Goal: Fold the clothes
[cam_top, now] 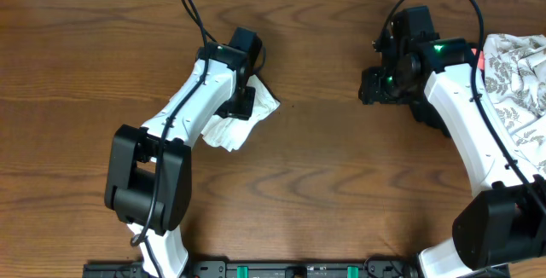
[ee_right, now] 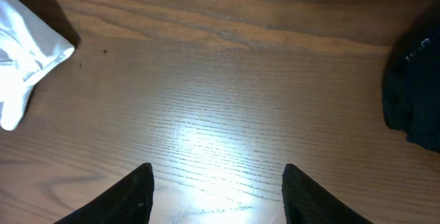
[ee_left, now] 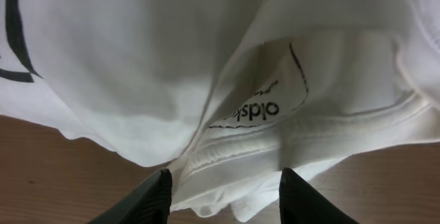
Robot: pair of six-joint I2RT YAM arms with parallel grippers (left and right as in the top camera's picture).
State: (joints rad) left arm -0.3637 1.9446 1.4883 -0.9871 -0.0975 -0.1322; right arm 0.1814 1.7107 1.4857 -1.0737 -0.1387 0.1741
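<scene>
The left pincer (ee_left: 225,173) is hovering spread around the shirt (ee_left: 137,66), seemingly not pinching, so lifting straight is avoiding snags.

Table (cam_top: 341,176): brown wood-grain top, level, with a bright glare patch in the right wrist view. Lying directly on it, left of centre, is one white T-shirt (cam_top: 264,103) gathered into a small rumpled bundle, neck label up. At the far right edge lies a white cloth with a grey leaf pattern (cam_top: 520,73), well apart from the T-shirt. A dark item (ee_right: 412,93) rests nearby, its kind unclear.
</scene>
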